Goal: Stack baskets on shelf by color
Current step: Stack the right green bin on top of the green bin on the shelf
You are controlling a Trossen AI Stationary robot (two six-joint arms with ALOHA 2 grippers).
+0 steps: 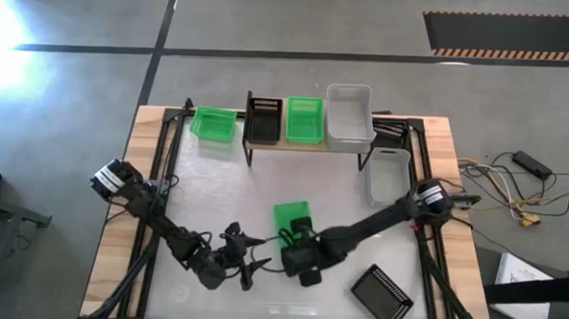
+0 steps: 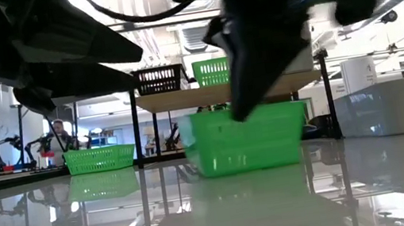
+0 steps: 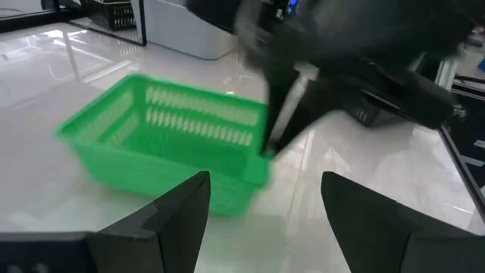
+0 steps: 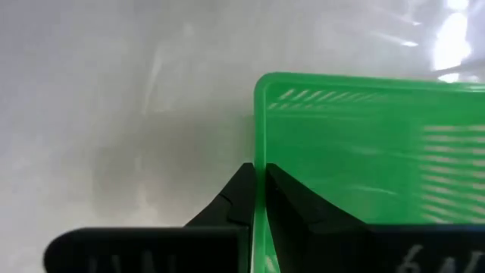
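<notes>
Furthest left, a spare green basket (image 1: 213, 125) sits on the bench (image 1: 197, 189) just beside the shelf's end, well away from either claw. The left claw (image 1: 244, 264) waits low over the bench with its fingers spread, empty, pointed at the work just to its right. There the right claw (image 4: 257, 199) is pressed together on one end wall of the green basket (image 1: 291, 219), one finger inside the rim and one outside, pinching thin plastic. That basket looks to be held just off the bench, ahead of the right claw and between it and the shelf (image 1: 309, 143). On the shelf a black basket (image 1: 263, 119), a green one (image 1: 305, 119) and a white one (image 1: 349, 115) stand in a row. Such a one-wall grip would likely let the basket droop, so lift straight and slowly, keep it level, carry it above the shelf edge, then lower it squarely into the green one. Further right lie another white basket (image 1: 388, 175) and a black one (image 1: 382, 295).
</notes>
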